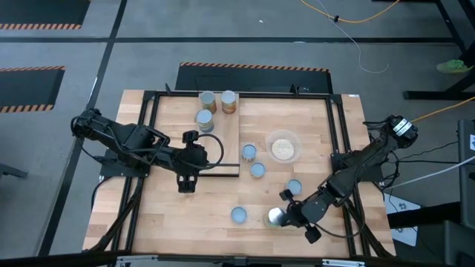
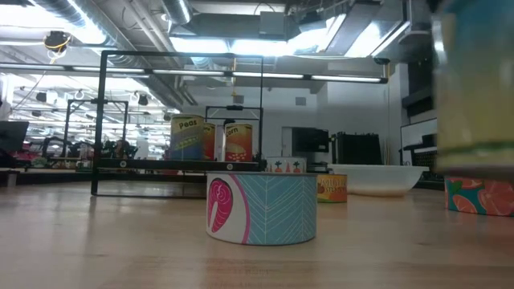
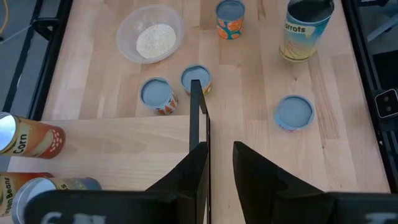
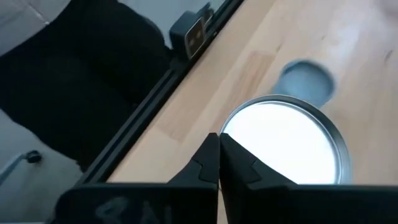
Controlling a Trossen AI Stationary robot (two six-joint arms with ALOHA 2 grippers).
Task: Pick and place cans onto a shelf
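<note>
Low round tins with light-blue lids (image 1: 257, 170) sit scattered on the pale plank tabletop (image 1: 208, 215), three taller cans (image 1: 207, 101) standing on the black-framed wooden shelf (image 1: 178, 126). The right gripper (image 1: 286, 216), fingers pressed together, holds a shiny silver-topped can (image 1: 275, 216). The left gripper (image 1: 185, 182), partly open and holding nothing, hovers at the shelf's near edge.

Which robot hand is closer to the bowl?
The right. The right gripper is shut on a silver-topped can, a few cans' space from the bowl. The left gripper hovers farther off, across the shelf edge.

A clear bowl (image 1: 283, 147) of pale, perhaps grainy contents sits on the wooden table (image 1: 185, 215).
</note>
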